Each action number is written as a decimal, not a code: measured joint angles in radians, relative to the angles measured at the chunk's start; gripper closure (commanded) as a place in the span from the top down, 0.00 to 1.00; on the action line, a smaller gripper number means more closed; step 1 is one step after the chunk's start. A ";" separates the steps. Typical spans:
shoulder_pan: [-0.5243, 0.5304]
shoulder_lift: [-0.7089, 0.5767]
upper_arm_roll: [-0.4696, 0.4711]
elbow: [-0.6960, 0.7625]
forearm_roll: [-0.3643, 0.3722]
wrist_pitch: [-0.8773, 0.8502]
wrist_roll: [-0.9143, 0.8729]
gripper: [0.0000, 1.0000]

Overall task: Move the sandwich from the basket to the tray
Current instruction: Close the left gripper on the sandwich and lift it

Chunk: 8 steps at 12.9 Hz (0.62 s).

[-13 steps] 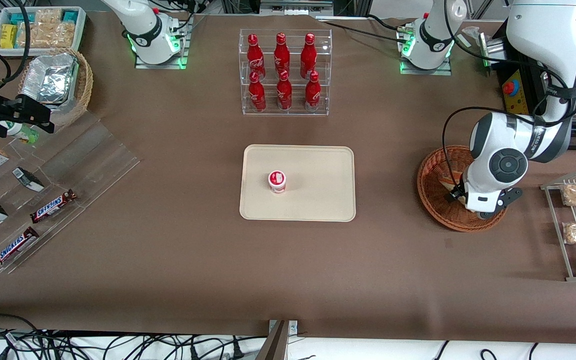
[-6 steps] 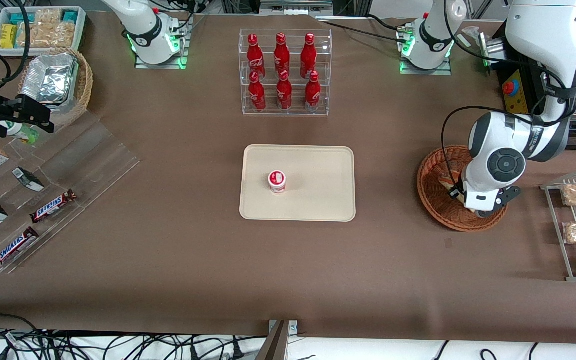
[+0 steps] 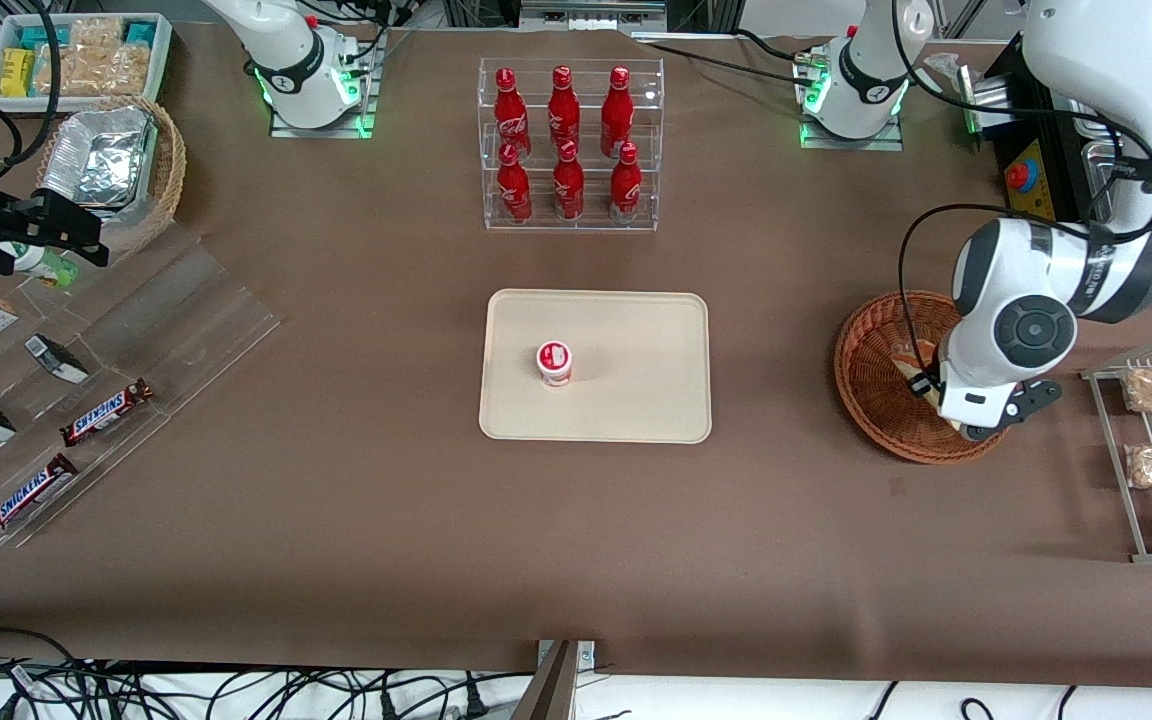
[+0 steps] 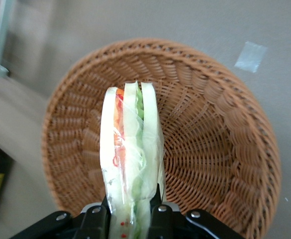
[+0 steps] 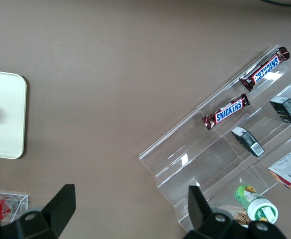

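Even, bright overhead light, soft shadows; wrist view's basket (image 4: 210, 149) rim blurred, clear wrap (image 3: 96, 155) glinting

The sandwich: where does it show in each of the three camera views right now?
Front view: sandwich mostly hidden under the left arm, above the basket.
Left wrist view: sandwich upright, clamped in the gripper, over the basket.
Right wrist view: not in it.
Shared landmark: the basket.
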 measured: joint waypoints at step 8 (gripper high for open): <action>-0.003 -0.011 -0.173 0.197 -0.004 -0.182 0.157 0.30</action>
